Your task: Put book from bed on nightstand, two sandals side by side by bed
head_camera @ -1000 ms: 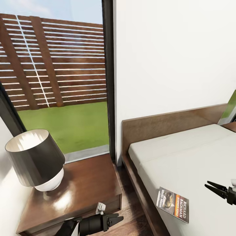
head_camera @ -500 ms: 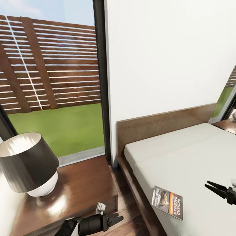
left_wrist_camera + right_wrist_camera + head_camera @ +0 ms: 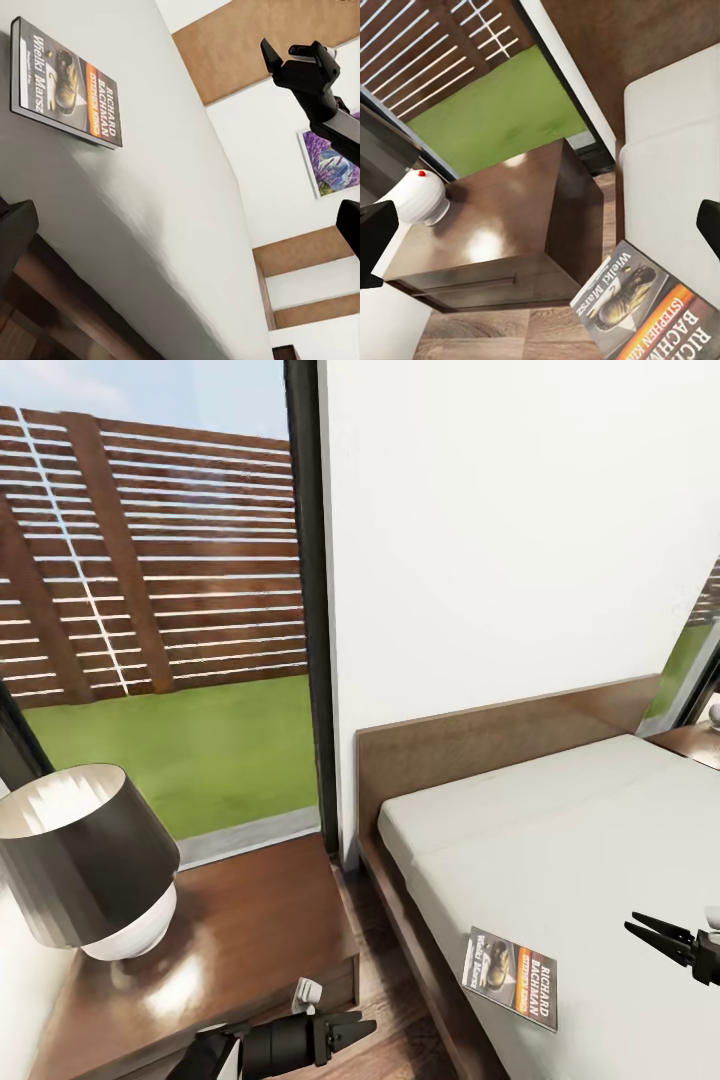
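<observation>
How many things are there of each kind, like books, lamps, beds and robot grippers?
Book: 1
Lamps: 2
Bed: 1
Nightstands: 2
Grippers: 2, left gripper and right gripper
Total: 8

Black pointed pincer [image 3: 350, 1028] on black cylindrical wrist; small white fitting.

Book [image 3: 512, 978] flat on bed [image 3: 560, 860] mattress near lower-centre frame edge, nightstand [image 3: 240, 950] lower left carrying lamp [image 3: 90, 860], left claw [image 3: 352, 1028] open at bottom, right claw [image 3: 648, 934] open at right edge, window upper left.
</observation>
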{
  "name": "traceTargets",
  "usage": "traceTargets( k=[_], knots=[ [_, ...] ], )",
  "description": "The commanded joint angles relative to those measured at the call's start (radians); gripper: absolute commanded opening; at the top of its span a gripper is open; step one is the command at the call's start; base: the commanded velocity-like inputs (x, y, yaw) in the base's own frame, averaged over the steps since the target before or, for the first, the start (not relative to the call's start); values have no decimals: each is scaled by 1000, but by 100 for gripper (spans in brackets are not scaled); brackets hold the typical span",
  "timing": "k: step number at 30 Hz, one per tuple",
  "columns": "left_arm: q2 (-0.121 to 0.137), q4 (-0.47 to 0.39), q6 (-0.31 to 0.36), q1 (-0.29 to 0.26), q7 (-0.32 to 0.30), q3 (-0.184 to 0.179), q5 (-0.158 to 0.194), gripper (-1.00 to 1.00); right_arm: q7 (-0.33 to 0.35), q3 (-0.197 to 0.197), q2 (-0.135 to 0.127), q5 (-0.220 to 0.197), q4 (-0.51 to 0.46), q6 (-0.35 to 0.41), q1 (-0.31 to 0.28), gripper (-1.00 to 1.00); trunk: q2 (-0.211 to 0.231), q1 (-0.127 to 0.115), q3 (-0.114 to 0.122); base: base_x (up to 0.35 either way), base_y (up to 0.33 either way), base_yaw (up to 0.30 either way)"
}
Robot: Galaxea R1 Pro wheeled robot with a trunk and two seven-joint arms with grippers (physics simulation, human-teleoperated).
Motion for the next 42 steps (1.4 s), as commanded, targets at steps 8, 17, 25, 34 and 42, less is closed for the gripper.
traceTargets(
  k=[8,17,25,34,42],
  knots=[
    [-1,0,10,-1,-5,5,-2,100,3,0,0,-4,1,11,-1,100,-1,0,5,0,0,-199],
    [0,-1,10,-1,-4,5,0,100,3,0,0,-4,0,12,-1,100,-1,0,6,0,3,-46],
    [1,-1,10,0,-4,5,0,100,4,0,0,-4,0,12,-1,100,-1,0,6,0,225,-2],
    [1,0,10,-1,-4,6,0,100,5,0,0,-4,0,13,-1,100,-1,0,8,0,42,-126],
    [3,1,10,-1,-4,7,0,100,5,0,0,-4,1,13,-1,100,-1,0,13,0,1,-259]
  ],
)
